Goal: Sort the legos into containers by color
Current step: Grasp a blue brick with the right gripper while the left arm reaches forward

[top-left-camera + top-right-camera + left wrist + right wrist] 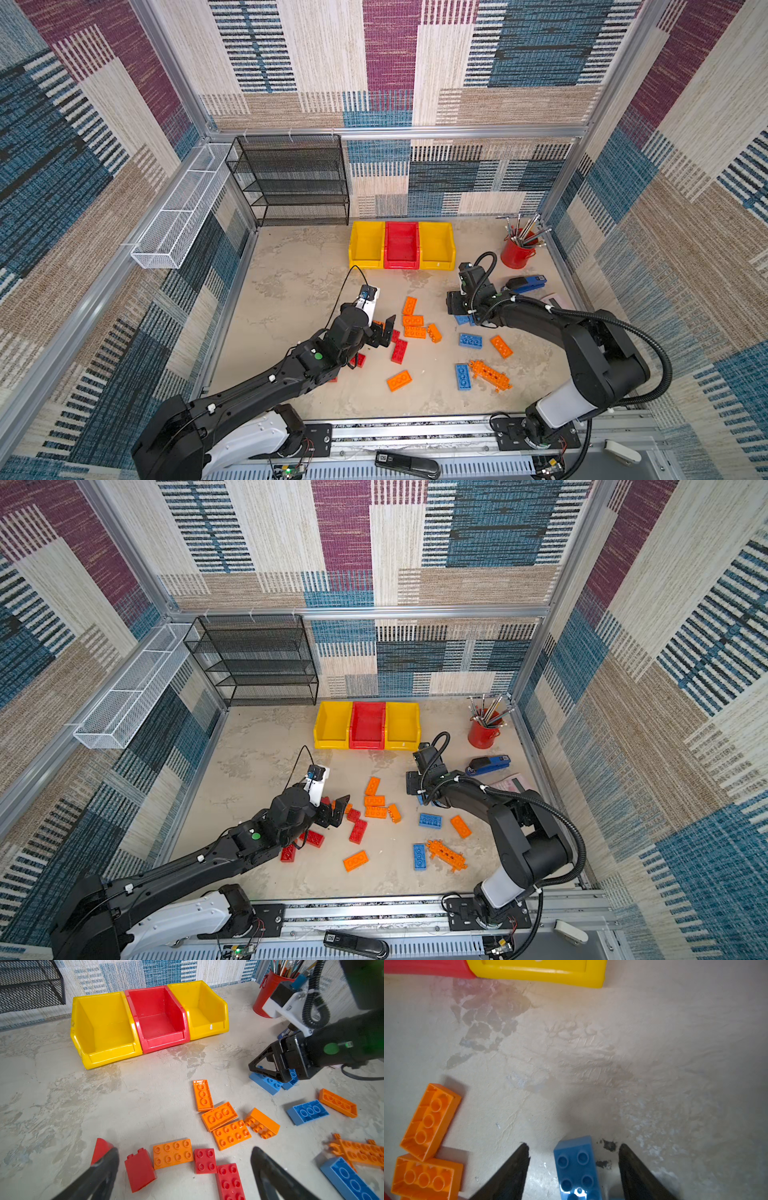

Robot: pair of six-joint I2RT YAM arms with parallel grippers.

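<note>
- Right end effector (pixel 574 1145), open, straddles a blue brick (pixel 577 1169), probably to pinch its sides.
- Left end effector (pixel 181 1148), wide open, hovers over red bricks (pixel 204 1160).
- Empty bins (pixel 112 1057) lie ahead of both.

Bright even light from above; soft short shadows beside orange brick (pixel 430 1121). Top views sharp, walls (pixel 83 166) curve at edges. Right wrist view hazy; fingers of right gripper (pixel 573 1144) blurred.

left arm (pixel 257 386) black, white base shell (pixel 249 440), green dot (pixel 318 355); right arm (pixel 540 316) alike, ribbed black cable (pixel 305 1012)
</note>
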